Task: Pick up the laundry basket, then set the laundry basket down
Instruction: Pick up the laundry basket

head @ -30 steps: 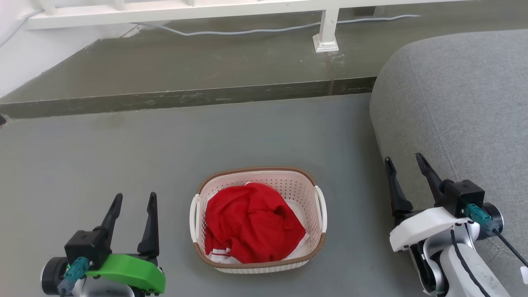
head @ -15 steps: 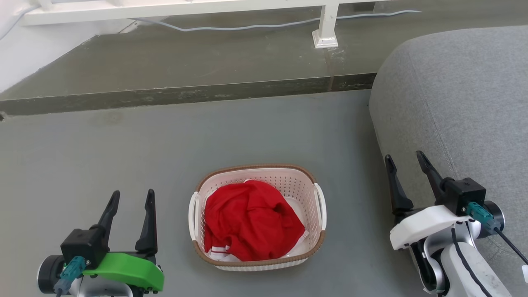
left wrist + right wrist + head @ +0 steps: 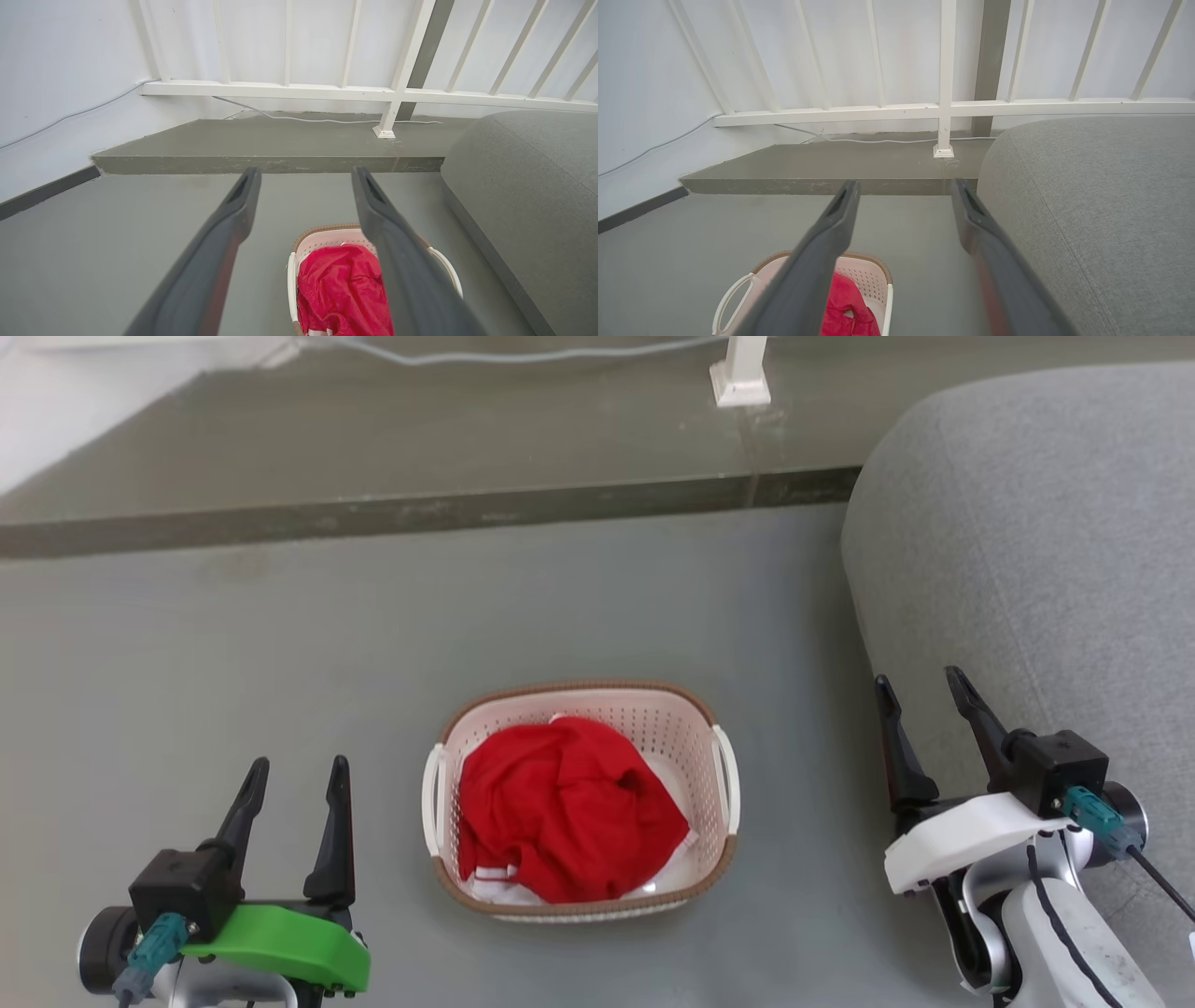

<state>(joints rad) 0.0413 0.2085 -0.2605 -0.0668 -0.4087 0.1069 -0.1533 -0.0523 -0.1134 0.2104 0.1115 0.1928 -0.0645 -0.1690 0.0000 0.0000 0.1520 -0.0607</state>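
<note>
The laundry basket (image 3: 672, 742) sits on the grey floor in the lower middle of the head view, cream-white with perforated walls, a brown rim and a white loop handle on each side. A crumpled red garment (image 3: 569, 812) lies inside it. My left gripper (image 3: 297, 775) stands open to the basket's left, clear of it. To the right, my right gripper (image 3: 920, 679) is open too, beside the sofa. The basket (image 3: 322, 235) shows low between the left wrist view's fingers, and again as the basket (image 3: 868, 275) at the right wrist view's bottom left.
A grey sofa (image 3: 1027, 541) fills the right side, close to my right arm. Beyond the basket a raised concrete step (image 3: 420, 509) crosses the floor, with a white railing post (image 3: 742, 378) and a pale cable on it. Open floor surrounds the basket.
The whole head picture has shifted up, so the camera has tilted down. The basket and both grippers keep their places relative to each other.
</note>
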